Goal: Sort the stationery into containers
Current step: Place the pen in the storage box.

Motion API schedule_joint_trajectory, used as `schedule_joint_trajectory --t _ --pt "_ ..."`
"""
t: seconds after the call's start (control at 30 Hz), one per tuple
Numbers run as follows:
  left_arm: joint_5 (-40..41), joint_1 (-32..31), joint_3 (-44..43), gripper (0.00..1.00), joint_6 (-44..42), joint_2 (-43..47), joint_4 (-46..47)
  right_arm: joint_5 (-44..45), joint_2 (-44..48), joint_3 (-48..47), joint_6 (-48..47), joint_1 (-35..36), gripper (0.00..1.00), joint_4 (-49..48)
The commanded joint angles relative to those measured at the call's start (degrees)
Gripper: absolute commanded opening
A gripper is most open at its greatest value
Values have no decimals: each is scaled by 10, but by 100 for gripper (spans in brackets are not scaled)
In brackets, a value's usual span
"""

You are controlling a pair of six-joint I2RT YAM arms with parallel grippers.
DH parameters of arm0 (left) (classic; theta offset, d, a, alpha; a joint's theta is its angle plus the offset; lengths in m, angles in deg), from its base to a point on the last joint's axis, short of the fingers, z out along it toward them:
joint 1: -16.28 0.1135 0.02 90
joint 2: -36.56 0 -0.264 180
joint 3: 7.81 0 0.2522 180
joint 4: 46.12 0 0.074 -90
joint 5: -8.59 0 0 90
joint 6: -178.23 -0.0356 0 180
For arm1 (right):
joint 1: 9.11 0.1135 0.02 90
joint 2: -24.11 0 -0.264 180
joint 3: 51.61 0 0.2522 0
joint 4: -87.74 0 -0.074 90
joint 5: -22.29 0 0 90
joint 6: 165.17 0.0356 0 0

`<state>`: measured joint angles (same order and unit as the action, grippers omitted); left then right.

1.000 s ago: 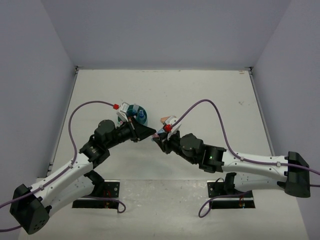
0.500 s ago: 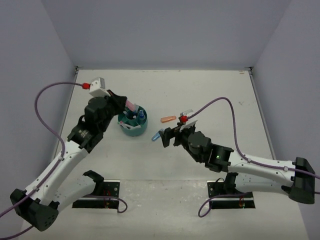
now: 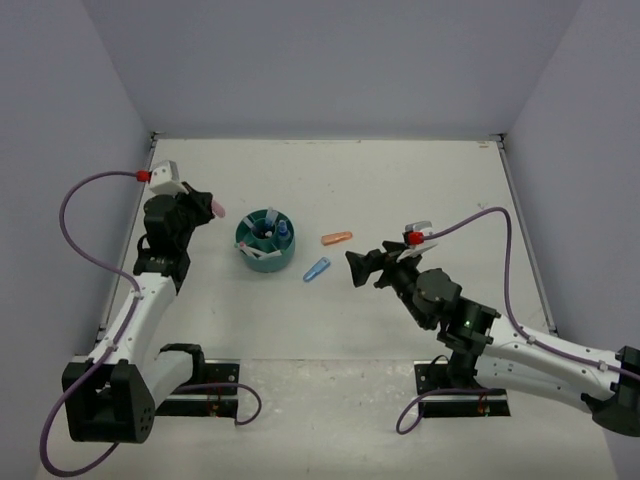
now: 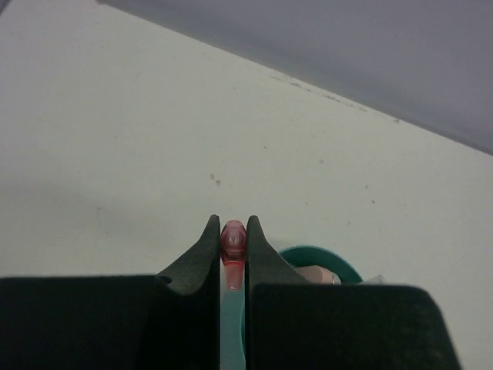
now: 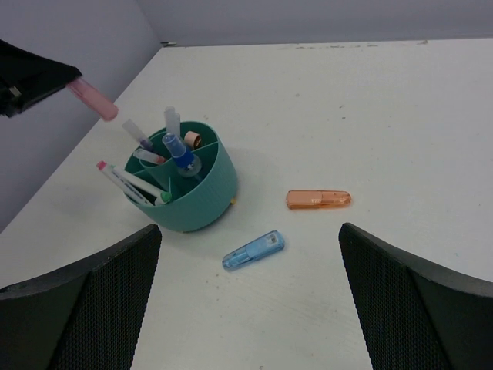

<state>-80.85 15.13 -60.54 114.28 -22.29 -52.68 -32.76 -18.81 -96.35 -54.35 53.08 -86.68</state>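
Observation:
The teal round organizer (image 3: 265, 245) stands left of centre and holds several pens and a blue-capped bottle (image 5: 179, 149). My left gripper (image 3: 204, 206) hovers to the left of it, shut on a pink marker (image 3: 216, 209) whose rounded tip pokes out between the jaws (image 4: 233, 237). An orange marker (image 3: 337, 238) and a light-blue marker (image 3: 317, 269) lie on the table right of the organizer. My right gripper (image 3: 357, 266) is wide open with nothing in it, raised and just right of the light-blue marker (image 5: 253, 250), facing it and the organizer (image 5: 196, 193).
The white table is bounded by grey walls at the back and both sides. A purple cable loops over each arm. The organizer's rim (image 4: 325, 255) shows just beyond my left fingertips in the left wrist view.
The two arms have drawn apart from the centre. My left gripper swung over the organizer and then left of it, still holding the pink marker. My right gripper opened wide and backed to the right.

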Motion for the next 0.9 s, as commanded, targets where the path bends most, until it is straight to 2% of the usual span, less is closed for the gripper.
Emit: schedule_joint_trajectory --t 0.0,0.57,0.6,0.77,0.8,0.83,0.87 --pt "-134 3 52 0 -14 12 180 -5 22 8 1 -2 99 -12" --pt "-170 3 117 0 14 -50 224 -14 26 9 -4 -3 99 -11" --pt "-169 3 117 2 15 -51 223 -14 25 9 -4 -3 99 -12" --pt "-173 3 122 34 14 -53 225 -16 16 8 -3 -3 99 -15" --pt "-175 3 122 41 15 -49 226 -15 11 8 0 -4 99 -15" --pt "-178 3 122 55 18 -48 223 -14 2 7 4 -4 99 -15" --pt "-182 3 121 59 20 -41 218 -6 -8 6 17 -7 99 -13"
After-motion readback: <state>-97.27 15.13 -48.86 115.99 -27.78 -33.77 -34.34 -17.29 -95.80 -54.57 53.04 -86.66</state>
